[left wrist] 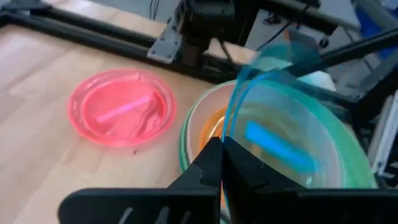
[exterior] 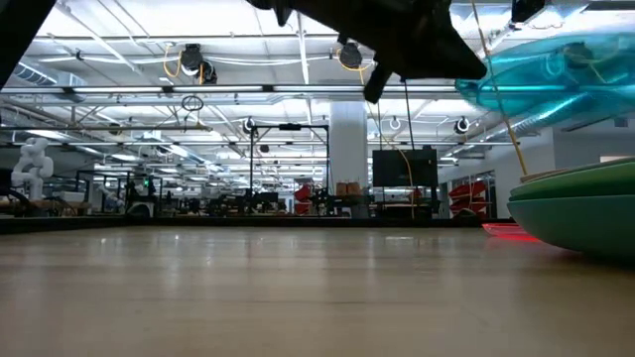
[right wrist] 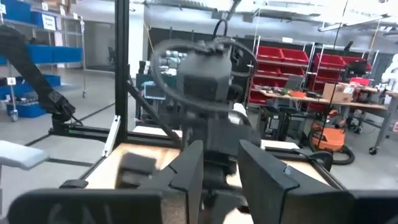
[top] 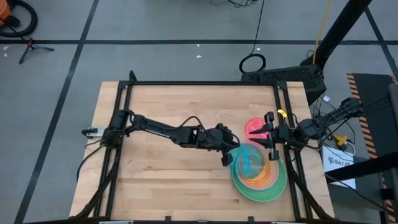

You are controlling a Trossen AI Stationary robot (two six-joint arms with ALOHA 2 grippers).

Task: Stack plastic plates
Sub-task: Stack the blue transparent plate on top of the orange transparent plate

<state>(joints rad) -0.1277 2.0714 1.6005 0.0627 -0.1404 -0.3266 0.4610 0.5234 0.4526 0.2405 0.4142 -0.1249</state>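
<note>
High view: my left gripper reached across the table to the stack at the right edge, and it pinched the rim of the blue plate, which hung over the pile. The pile showed an orange plate inside a green plate at the bottom. The red plate lay alone on the wood just behind the stack. My right gripper waited beside it, over the right edge of the table.

Low view: the blue plate was lifted clear and tilted above the green plate; nothing touched between them.

Left wrist view: my fingers were closed tight on the thin edge of the blue plate, which hung tilted over the stack. The red plate lay flat, apart from the pile.

Right wrist view: my right fingers stood partly apart and held nothing that I could see; the left arm filled the view ahead.

Risks, as I judged them: a rim pinch on slick plastic could let the plate swing or slip. Released at that tilt, it could land askew, ride up on the stack's edge, or slide off toward the table edge. The two grippers were close; a careless move could bring them into contact or knock the red plate.
</note>
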